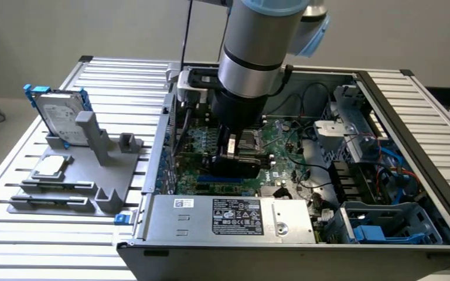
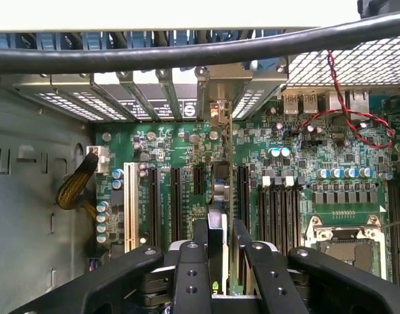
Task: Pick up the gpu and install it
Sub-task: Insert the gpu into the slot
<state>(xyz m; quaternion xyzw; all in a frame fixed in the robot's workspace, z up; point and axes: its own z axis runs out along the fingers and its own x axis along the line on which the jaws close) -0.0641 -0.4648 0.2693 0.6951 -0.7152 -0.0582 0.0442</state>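
In the wrist view the gpu [image 2: 216, 196] is seen edge-on, a thin card standing between my two black fingers [image 2: 200, 261]. My gripper [image 2: 219, 229] is shut on it. The card's silver end bracket [image 2: 219, 112] reaches the rear slot openings of the case, and the card lines up along a black expansion slot on the green motherboard [image 2: 180, 147]. I cannot tell whether it is seated in the slot. From the exterior view, my gripper [image 1: 237, 153] hangs low inside the open computer case [image 1: 412, 193], with the dark gpu [image 1: 239, 167] under it over the motherboard.
A thick black cable [image 2: 187, 55] crosses above the slots and red wires [image 2: 344, 118] loop near the rear ports. The CPU socket [image 2: 340, 239] lies beside the memory slots. Outside the case, a grey fixture [image 1: 92, 146] holds a blue-framed hard drive [image 1: 57, 114]. The power supply [image 1: 233, 219] fills the case's near side.
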